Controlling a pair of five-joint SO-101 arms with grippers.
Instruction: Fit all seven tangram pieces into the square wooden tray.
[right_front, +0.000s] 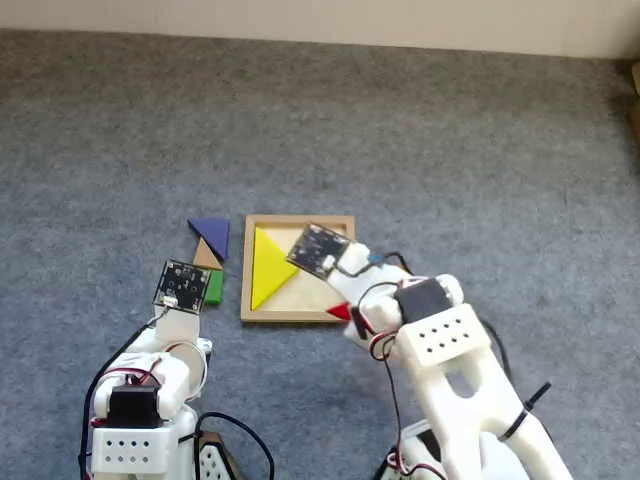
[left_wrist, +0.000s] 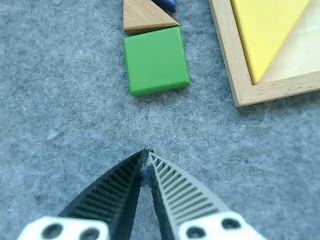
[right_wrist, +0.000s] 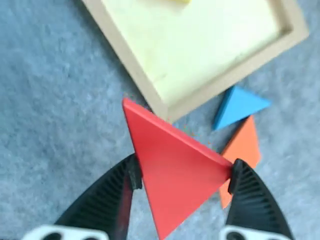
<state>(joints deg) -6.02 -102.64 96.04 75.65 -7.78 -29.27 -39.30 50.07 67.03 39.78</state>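
Right gripper is clenched on the red triangle, one finger on each of two edges, so the piece spans the gap between my jaws. I see it hanging over the grey carpet just outside a corner of the square wooden tray, with one sharp tip pointing at that corner. From the high view a sliver of red shows at the tray's near corner on my right arm's side, under the wrist.

Inside the tray I can make out one piece, the large yellow triangle, lying flat against the wall on the left arm's side; the bare pale floor of the tray shows beside it.

Outside the tray, near the red triangle in my right wrist view, a light blue triangle lies close to the tray's outer wall, and an orange piece lies just beside it, partly hidden behind my finger.

On the other side of the tray, three pieces sit in a row on the carpet: a dark blue triangle farthest from the arms, a tan wooden triangle touching it, then a green square right against the tan one.

Left gripper is clamped tight on nothing, its tips together over bare carpet, near the green square but apart from it.
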